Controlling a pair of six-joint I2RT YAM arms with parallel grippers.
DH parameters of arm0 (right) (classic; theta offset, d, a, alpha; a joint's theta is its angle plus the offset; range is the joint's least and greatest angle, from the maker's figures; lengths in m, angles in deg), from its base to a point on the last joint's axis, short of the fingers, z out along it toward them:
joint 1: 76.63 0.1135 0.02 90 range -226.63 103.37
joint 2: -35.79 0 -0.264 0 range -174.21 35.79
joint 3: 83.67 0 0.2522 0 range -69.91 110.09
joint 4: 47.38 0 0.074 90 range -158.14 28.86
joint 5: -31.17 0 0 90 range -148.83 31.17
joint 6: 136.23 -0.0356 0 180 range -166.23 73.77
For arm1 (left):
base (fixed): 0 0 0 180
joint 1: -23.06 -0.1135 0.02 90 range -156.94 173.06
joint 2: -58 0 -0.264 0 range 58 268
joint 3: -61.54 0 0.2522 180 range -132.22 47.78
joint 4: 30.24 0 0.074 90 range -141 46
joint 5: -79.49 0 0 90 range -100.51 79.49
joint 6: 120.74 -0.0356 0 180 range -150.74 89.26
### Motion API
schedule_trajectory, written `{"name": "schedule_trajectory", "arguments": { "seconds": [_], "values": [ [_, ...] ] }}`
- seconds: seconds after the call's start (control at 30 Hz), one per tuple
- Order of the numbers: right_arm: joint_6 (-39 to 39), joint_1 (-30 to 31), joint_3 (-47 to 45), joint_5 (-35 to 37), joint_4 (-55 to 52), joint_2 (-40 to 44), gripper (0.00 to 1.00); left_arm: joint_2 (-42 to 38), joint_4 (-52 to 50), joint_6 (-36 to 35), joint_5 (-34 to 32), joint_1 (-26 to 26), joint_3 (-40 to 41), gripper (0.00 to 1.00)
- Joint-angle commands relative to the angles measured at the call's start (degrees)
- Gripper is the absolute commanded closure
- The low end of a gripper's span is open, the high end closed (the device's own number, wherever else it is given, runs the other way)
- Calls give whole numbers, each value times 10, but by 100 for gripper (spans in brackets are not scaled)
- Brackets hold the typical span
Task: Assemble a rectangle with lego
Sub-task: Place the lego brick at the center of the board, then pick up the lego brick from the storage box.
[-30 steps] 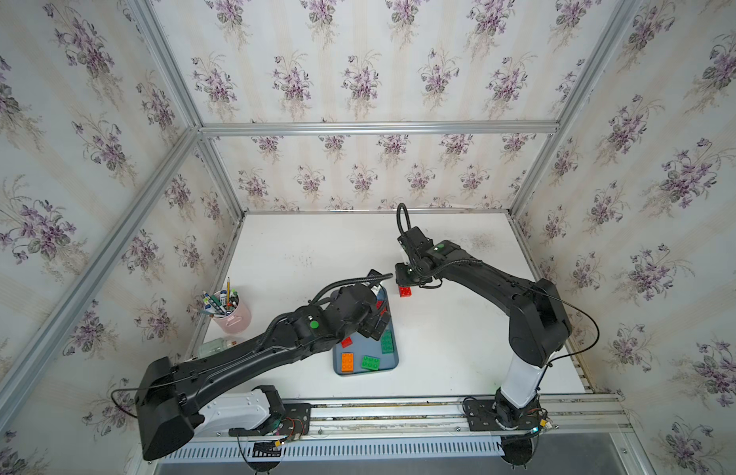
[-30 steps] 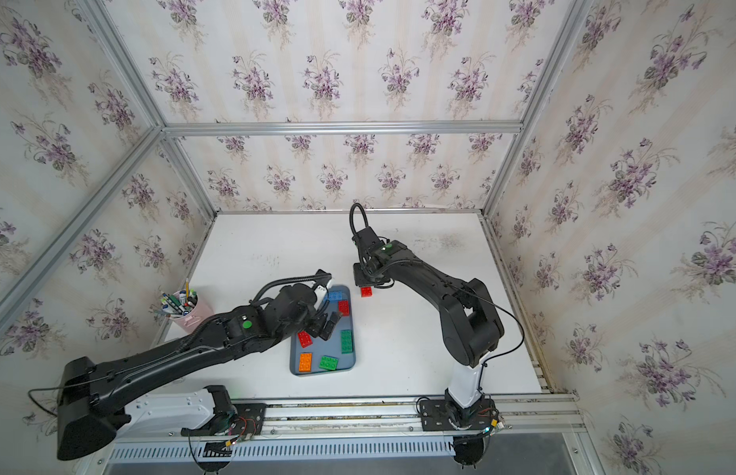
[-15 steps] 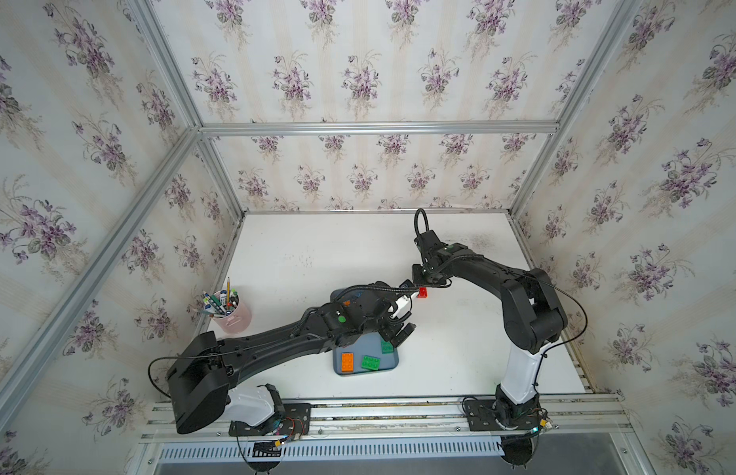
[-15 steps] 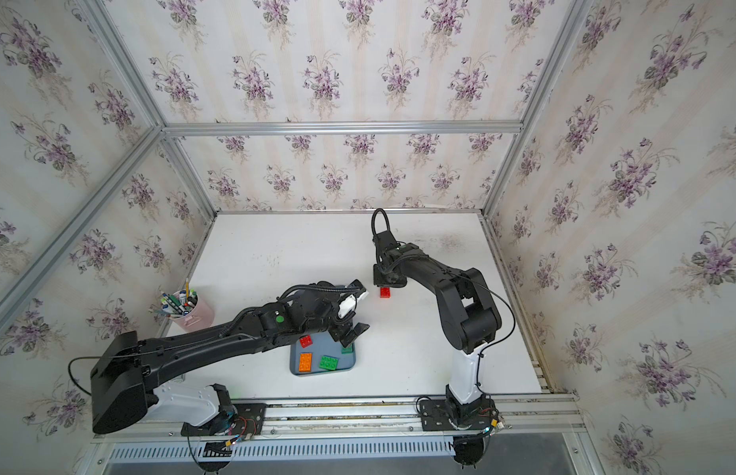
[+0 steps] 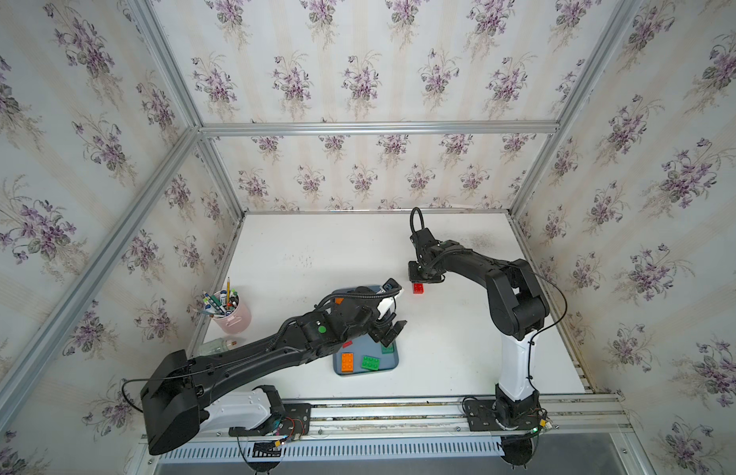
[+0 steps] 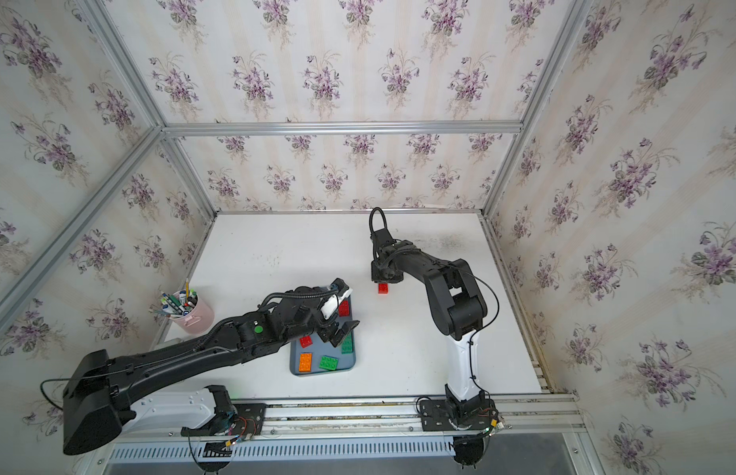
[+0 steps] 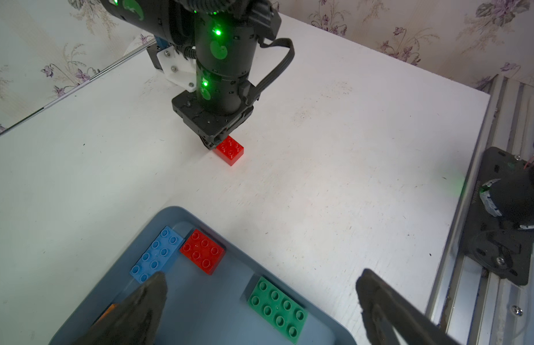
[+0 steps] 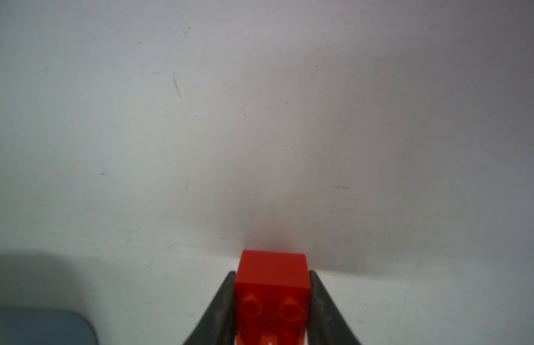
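A red square lego brick (image 5: 418, 288) (image 6: 383, 288) (image 7: 229, 150) (image 8: 271, 286) rests on the white table, beyond the tray's far right corner. My right gripper (image 8: 271, 273) (image 5: 419, 281) points straight down, its two fingers pressed against the brick's sides. More lego lies in the blue-grey tray (image 5: 393, 364) (image 7: 200, 313): a blue oblong (image 7: 156, 258), a red brick (image 7: 203, 251), a green oblong (image 7: 277, 309), an orange brick (image 5: 347, 362) and another green one (image 5: 370, 362). My left gripper (image 7: 262, 274) (image 5: 393, 333) hangs wide open over the tray's right side, holding nothing.
A pink cup of pens (image 5: 233, 316) stands at the table's left edge, with a small bottle (image 5: 214, 347) lying near it. The left arm stretches across the tray's far half. An aluminium rail (image 5: 399, 405) runs along the front edge.
My right gripper carried the red brick right from beside the tray and now has it down on the table. My left gripper swung right, to over the tray's right side.
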Motion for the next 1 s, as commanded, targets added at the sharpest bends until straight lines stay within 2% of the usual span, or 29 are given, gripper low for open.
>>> {"name": "schedule_trajectory", "arguments": {
  "seconds": [0.0, 0.13, 0.27, 0.37, 0.47, 0.53, 0.6, 0.77, 0.9, 0.97],
  "values": [
    [-3, 0, 3, 0, 4, -4, 59, 4, -8, 30, -23, -9, -13, 0],
    [-1, 0, 2, 5, 2, 1, 46, 11, -22, 57, -24, -22, -17, 0],
    [0, 0, 4, 7, -1, 13, 40, 12, -42, 78, -28, -33, -19, 0],
    [0, 2, -1, -3, 2, 48, 40, 13, -87, 110, -16, -60, -29, 0],
    [4, 16, -12, -18, 6, 99, 40, 1, -120, 165, 51, -124, -18, 0],
    [11, 37, -20, -24, 0, 123, 41, -19, -125, 201, 85, -165, 5, 0],
    [13, 78, -28, -21, -13, 139, 42, -38, -142, 226, 87, -191, 19, 0],
    [14, 147, -37, 8, -36, 153, 43, -43, -227, 242, 26, -196, 6, 0],
    [-2, 156, -42, 7, -37, 166, 46, -24, -252, 244, 27, -195, -8, 0],
    [-2, 158, -47, -18, -36, 176, 48, -16, -263, 255, 21, -195, -15, 0]
  ]
}}
